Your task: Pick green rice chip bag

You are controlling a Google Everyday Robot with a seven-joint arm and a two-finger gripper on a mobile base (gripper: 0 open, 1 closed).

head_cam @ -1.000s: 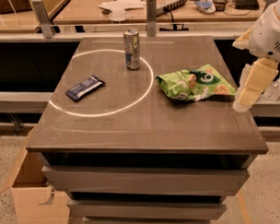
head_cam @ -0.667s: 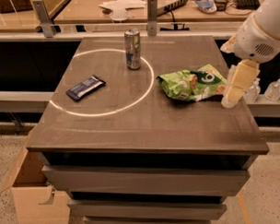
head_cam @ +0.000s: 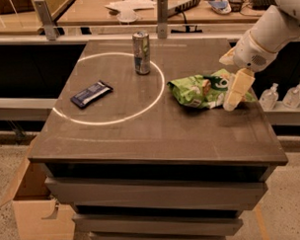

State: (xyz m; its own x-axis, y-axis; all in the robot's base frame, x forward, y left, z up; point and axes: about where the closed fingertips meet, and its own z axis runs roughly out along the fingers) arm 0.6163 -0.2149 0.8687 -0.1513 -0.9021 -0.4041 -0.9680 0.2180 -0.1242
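Note:
The green rice chip bag (head_cam: 198, 89) lies crumpled on the right side of the dark table top (head_cam: 155, 136), light green with white patches and a dark round logo. My gripper (head_cam: 234, 97) comes in from the upper right on a white arm. Its cream fingers point down over the bag's right end, covering part of it. It holds nothing that I can see.
A silver-green drink can (head_cam: 141, 52) stands upright at the back, just inside a white circle line. A dark blue candy bar wrapper (head_cam: 91, 94) lies at the left inside the circle. A cardboard box (head_cam: 29, 205) sits on the floor at the lower left. Small bottles (head_cam: 282, 95) stand right of the table.
My gripper has moved left, from beyond the table's right edge to over the right end of the bag. The bag, can and wrapper have not moved.

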